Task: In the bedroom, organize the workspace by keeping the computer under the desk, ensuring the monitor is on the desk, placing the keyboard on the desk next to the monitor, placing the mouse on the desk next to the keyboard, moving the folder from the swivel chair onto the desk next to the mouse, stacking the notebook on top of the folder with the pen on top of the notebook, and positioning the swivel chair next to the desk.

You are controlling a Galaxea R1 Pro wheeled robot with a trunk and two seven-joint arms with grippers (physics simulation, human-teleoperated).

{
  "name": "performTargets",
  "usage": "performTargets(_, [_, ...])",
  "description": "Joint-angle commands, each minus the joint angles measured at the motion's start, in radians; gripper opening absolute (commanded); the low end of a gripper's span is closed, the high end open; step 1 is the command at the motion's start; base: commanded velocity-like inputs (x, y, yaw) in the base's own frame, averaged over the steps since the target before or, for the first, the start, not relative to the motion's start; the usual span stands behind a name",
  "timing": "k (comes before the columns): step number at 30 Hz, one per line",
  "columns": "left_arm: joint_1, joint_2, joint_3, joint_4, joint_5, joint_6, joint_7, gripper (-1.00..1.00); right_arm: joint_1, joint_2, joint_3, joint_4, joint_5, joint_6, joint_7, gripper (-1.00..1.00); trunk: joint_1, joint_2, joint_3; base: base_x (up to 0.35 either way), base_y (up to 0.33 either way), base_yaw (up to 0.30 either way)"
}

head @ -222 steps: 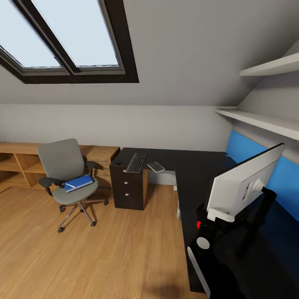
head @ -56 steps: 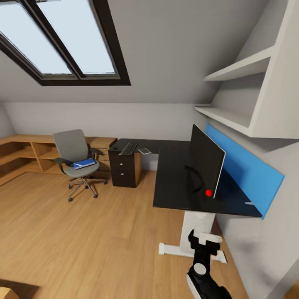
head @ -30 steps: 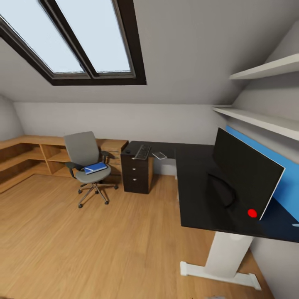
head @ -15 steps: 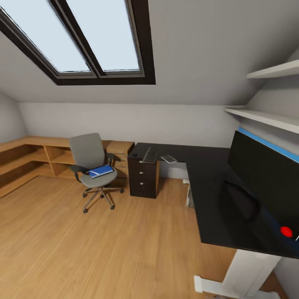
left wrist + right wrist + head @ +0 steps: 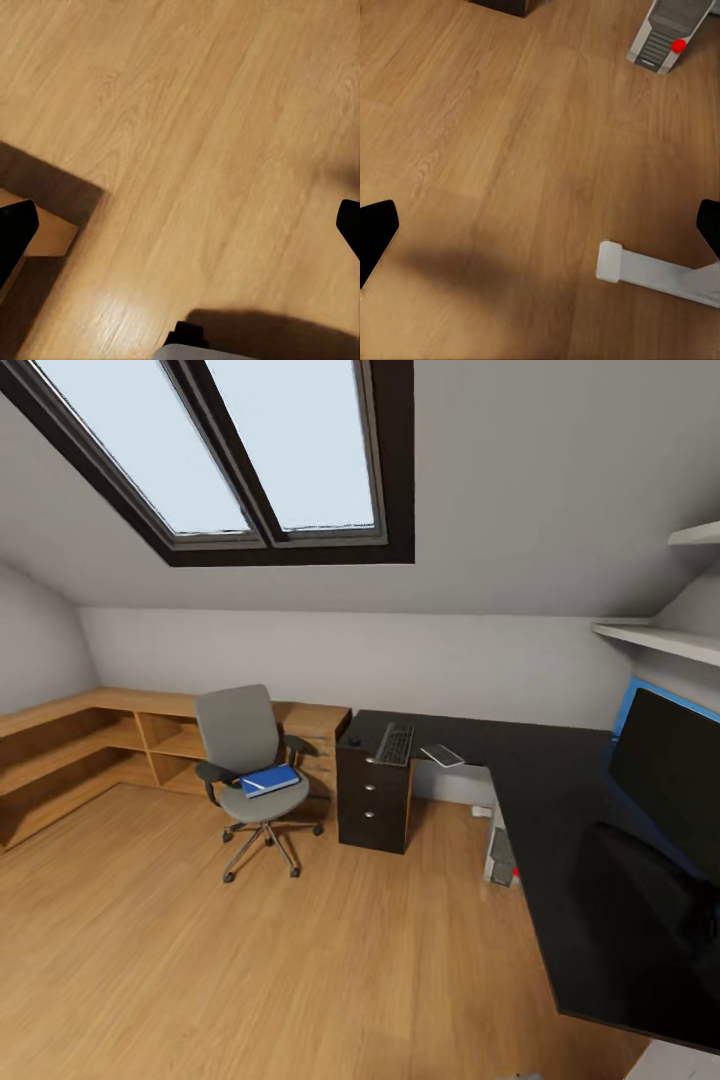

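The monitor (image 5: 668, 780) is cut off at the right edge of the head view, black front showing, standing on the long black bench (image 5: 560, 820) before a blue wall panel (image 5: 632, 700). At the bench's far end the keyboard (image 5: 394, 743) lies above the drawers, with the small black mouse (image 5: 355, 741) just beside it and a grey notebook (image 5: 441, 756) near its other side; the pen is too thin to make out. The computer (image 5: 499, 854) is half hidden under the bench edge on the floor (image 5: 250, 960); the right wrist view shows it plainly (image 5: 667, 34), with a red spot on its front, and a white bench foot (image 5: 656, 274). The swivel chair (image 5: 250, 760) stands apart from the bench, the blue folder (image 5: 270, 781) on its seat. Both the left claw (image 5: 180, 225) and the right claw (image 5: 540, 225) hang released over bare floor, fingertips wide apart at the frame edges.
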Motion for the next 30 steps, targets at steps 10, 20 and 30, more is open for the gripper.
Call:
performTargets(10, [-0.001, -0.013, -0.009, 0.016, 0.008, -0.004, 0.007, 1.00, -0.001, 0.001, 0.008, 0.002, 0.002, -0.001, -0.009, 1.00, 0.001, -0.001, -0.001, 0.318, 0.118, 0.001])
performTargets(20, [-0.001, -0.020, -0.009, 0.030, 0.004, -0.004, 0.007, 1.00, -0.001, 0.002, 0.010, 0.002, 0.001, -0.001, -0.008, 1.00, 0.001, -0.001, -0.001, 0.325, 0.045, 0.000])
performTargets(30, [-0.001, -0.020, -0.009, 0.031, 0.004, -0.004, 0.006, 1.00, -0.001, 0.003, 0.010, 0.002, 0.001, -0.001, -0.007, 1.00, 0.001, -0.001, -0.001, 0.329, 0.001, 0.000])
